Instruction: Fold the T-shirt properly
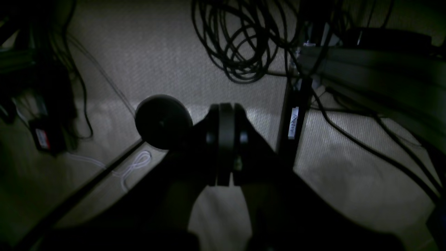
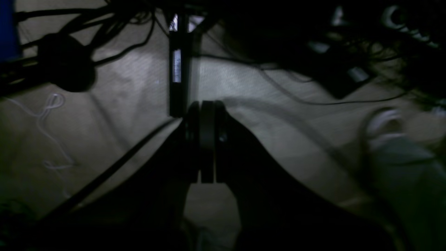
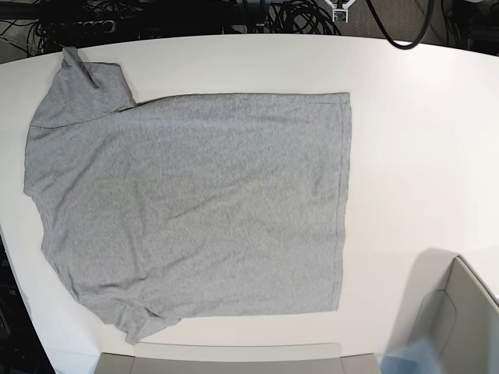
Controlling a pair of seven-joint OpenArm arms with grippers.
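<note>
The heather-grey T-shirt [image 3: 195,202] lies spread flat on the white table [image 3: 421,140] in the base view, plain side up. Its neck and sleeves are at the left and its hem at the right. The upper sleeve is partly folded over near the far left corner. Neither gripper shows in the base view. In the left wrist view my left gripper [image 1: 226,139] has its fingers pressed together and holds nothing, hanging over the floor. In the right wrist view my right gripper [image 2: 206,139] is likewise shut and empty over the floor. The shirt shows in neither wrist view.
A grey bin [image 3: 468,312] stands at the table's front right corner, and a grey edge [image 3: 218,360] runs along the front. Black cables [image 3: 296,15] lie behind the table. The wrist views show carpet, a cable coil [image 1: 244,42], a table leg [image 2: 177,69] and a shoe [image 2: 383,122].
</note>
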